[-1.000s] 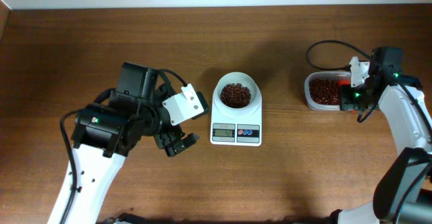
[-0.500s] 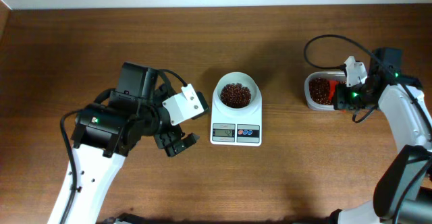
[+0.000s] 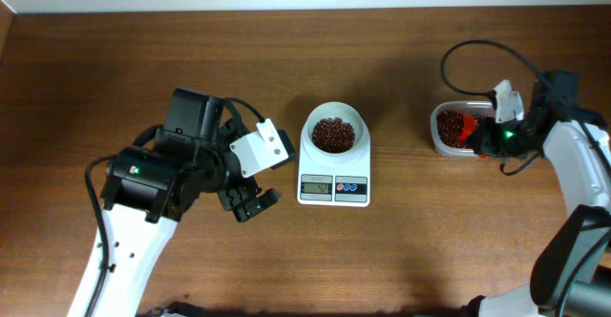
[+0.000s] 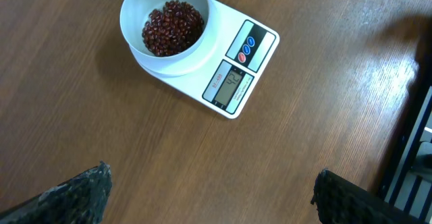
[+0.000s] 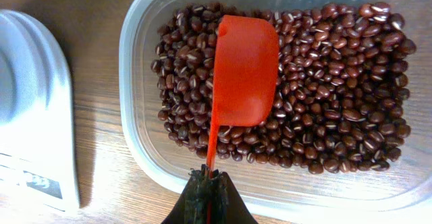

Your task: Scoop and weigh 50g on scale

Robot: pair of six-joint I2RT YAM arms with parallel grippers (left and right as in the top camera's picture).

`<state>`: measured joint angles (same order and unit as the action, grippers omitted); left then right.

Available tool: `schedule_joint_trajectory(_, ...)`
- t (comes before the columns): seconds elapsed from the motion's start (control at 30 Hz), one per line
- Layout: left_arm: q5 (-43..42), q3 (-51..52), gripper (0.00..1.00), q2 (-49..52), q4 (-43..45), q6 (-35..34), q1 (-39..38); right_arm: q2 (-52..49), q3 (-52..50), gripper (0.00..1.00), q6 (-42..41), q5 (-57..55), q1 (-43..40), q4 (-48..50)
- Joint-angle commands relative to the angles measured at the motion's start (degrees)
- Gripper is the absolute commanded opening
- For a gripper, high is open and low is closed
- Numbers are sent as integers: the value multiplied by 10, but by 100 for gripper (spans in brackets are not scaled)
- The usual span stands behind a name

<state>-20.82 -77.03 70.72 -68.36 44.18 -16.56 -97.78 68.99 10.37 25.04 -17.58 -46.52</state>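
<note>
The white scale (image 3: 334, 185) stands mid-table, its round bowl (image 3: 333, 116) holding dark red-brown beans (image 3: 332, 134). From the left wrist view the scale (image 4: 237, 65) and its beans (image 4: 172, 27) lie ahead. My left gripper (image 3: 256, 202) hangs open over bare wood left of the scale, nothing between its fingers (image 4: 81, 193). My right gripper (image 5: 208, 187) is shut on the handle of the orange-red scoop (image 5: 244, 69). The scoop's head lies over the beans (image 5: 337, 82) in the clear tub (image 5: 135, 82). No beans show on the scoop.
The clear tub (image 3: 441, 143) sits at the right side of the table, right of the scale. The scale's edge (image 5: 30, 116) shows at the left of the right wrist view. A black cable (image 3: 468, 54) loops above the right arm.
My right gripper has swung the scoop leftward, further over the beans in the tub. The left arm has not moved.
</note>
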Motion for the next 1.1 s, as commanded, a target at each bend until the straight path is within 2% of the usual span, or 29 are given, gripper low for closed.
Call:
schedule_joint_trajectory(0.0, -8, -9, 99, -2, -1, 11, 3, -12, -2, 4, -4, 72, -30, -8)
schedule_joint_trajectory(0.37, -8, -9, 99, -2, -1, 11, 3, -12, -2, 4, -2, 78, -78, -17)
schedule_joint_trajectory(0.8, -8, -9, 99, -2, -1, 11, 3, 55, 0, 4, 17, 81, -79, -26)
schedule_joint_trajectory(1.07, -8, -9, 99, -2, -1, 11, 3, 58, 0, 4, 28, 58, -79, -40)
